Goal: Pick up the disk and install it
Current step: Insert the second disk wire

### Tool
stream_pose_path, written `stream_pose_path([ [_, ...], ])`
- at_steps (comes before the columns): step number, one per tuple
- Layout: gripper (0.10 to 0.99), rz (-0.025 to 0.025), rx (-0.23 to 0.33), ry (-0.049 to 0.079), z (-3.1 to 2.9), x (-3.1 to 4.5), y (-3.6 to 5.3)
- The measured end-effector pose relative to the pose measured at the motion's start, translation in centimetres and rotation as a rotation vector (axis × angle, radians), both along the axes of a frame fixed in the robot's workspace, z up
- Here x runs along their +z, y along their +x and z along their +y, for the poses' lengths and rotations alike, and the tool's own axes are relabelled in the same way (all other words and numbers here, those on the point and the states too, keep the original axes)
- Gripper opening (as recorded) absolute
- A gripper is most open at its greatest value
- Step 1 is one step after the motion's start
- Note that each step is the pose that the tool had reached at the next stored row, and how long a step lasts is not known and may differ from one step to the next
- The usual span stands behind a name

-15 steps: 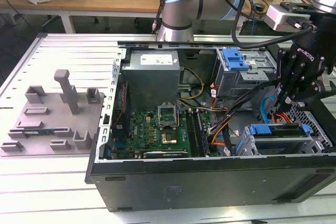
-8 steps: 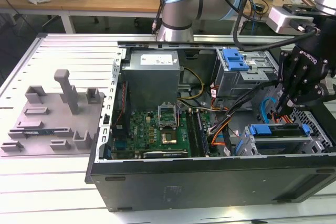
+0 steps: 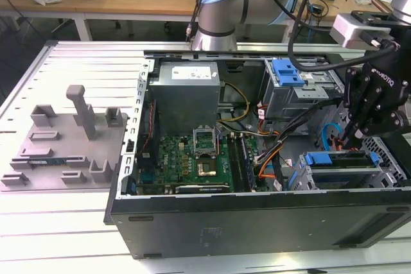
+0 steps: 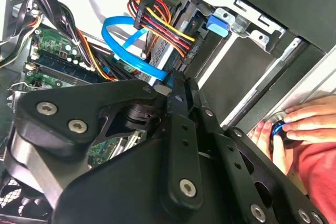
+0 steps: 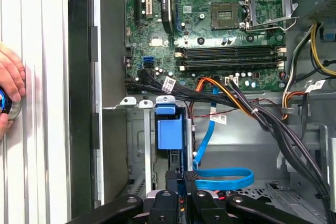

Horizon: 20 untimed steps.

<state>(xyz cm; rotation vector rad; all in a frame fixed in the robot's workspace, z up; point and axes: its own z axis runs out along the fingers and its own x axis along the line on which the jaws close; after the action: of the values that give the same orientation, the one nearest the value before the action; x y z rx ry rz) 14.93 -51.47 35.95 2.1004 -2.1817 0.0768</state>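
From the exterior view I get the whole open computer case (image 3: 257, 206) lying on its side on the white slatted table (image 3: 64, 229). The power supply (image 3: 186, 91) and motherboard (image 3: 192, 158) sit in its middle, and a grey moulded fixture tray (image 3: 64, 139) lies apart from the case on the exterior view's left. A second drive bay with a blue latch piece (image 3: 287, 72) is fixed at the case's far side.

The gripper (image 3: 352, 136) hangs over the near drive cage (image 3: 385, 178) at the exterior view's right. The disk (image 3: 334, 158) stands on edge inside that cage, its blue caddy rail showing along the top.

The first wrist view looks straight down the cage wall (image 5: 139, 145). The disk's blue caddy (image 5: 169, 129) sits in the slot, and the gripper (image 5: 182, 176) is just beside its end. The fingers (image 5: 174, 179) look drawn together; I cannot tell whether anything thin sits between them. A loop of blue data cable (image 5: 220, 177) lies right next to them.

The wrist views also give me a person's hand (image 5: 10, 93) resting on a round blue button (image 5: 2, 100) outside the case. In the second wrist view that hand (image 4: 310, 124) ends in a red sleeve (image 4: 320, 177), and a bundle of red, yellow and black power wires (image 4: 157, 19) runs into the cage.
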Motion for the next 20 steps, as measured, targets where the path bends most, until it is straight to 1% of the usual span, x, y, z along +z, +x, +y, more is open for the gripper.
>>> stream_pose_path([
  [12, 0.161, 0.0001, 0.0, 0.0, -0.17, -0.01, 0.13],
  [17, 0.161, -0.0004, 0.001, 0.0, -0.41, -0.05, 0.14],
  [20, 0.161, -0.0017, 0.004, 0.008, -0.54, -0.07, 0.14],
])
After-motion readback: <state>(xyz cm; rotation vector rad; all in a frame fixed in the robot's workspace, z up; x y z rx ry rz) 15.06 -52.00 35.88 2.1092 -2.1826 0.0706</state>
